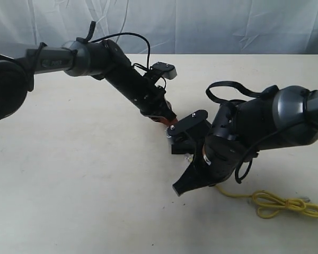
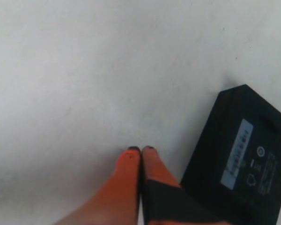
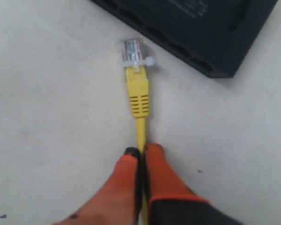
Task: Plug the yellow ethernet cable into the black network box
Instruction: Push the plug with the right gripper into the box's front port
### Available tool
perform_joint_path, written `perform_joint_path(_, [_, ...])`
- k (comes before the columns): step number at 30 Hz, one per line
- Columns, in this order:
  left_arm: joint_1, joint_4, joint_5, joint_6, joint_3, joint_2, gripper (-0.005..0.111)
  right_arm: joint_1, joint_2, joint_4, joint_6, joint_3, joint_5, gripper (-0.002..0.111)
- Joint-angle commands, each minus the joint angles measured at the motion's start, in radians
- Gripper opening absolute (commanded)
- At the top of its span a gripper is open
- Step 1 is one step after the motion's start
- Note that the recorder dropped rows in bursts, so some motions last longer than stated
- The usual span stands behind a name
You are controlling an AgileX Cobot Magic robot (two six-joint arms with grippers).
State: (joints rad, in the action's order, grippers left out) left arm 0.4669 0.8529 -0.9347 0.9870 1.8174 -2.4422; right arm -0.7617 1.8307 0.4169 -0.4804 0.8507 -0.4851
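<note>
The black network box (image 2: 243, 154) lies flat on the table, pale label strip on top; my left gripper (image 2: 141, 150) is shut and empty, its orange fingers right beside one edge of the box. In the right wrist view my right gripper (image 3: 141, 151) is shut on the yellow ethernet cable (image 3: 139, 96) just behind its yellow boot. The clear plug (image 3: 133, 49) points at the ported side of the box (image 3: 187, 28), a short gap away. In the exterior view the box (image 1: 180, 142) is mostly hidden under the arms, and the cable's loose bundle (image 1: 280, 204) lies at the right front.
The pale table (image 1: 85, 174) spreads wide to the left and front. A wrinkled white backdrop (image 1: 201, 24) closes the far side. Both arms meet at the middle of the table, crowding the space around the box.
</note>
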Motion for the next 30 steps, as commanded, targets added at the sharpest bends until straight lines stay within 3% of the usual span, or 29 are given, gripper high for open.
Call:
perform_joint_path(1, [0.003, -0.041, -0.041, -0.017, 0.000, 0.001, 0.000, 0.005, 0.000, 0.081, -0.086, 0.004, 0.001, -0.001])
perform_joint_path(8, [0.003, -0.047, -0.050, -0.031, 0.000, 0.001, 0.000, 0.005, 0.000, 0.093, -0.093, 0.004, 0.003, -0.001])
perform_joint_path(14, [0.003, -0.047, 0.017, -0.003, 0.000, 0.001, 0.000, 0.003, 0.000, 0.049, 0.041, 0.004, 0.058, -0.001])
perform_joint_path(19, [0.003, -0.023, 0.081, 0.069, 0.000, 0.000, 0.000, 0.004, 0.000, 0.047, 0.041, 0.004, 0.043, -0.001])
perform_joint_path(25, [0.003, -0.016, 0.063, 0.072, 0.000, -0.006, 0.000, 0.004, 0.000, 0.047, 0.026, 0.004, 0.065, -0.001])
perform_joint_path(30, [0.003, -0.015, -0.032, 0.074, 0.000, -0.037, 0.000, 0.004, 0.000, 0.053, -0.061, 0.004, 0.070, -0.001])
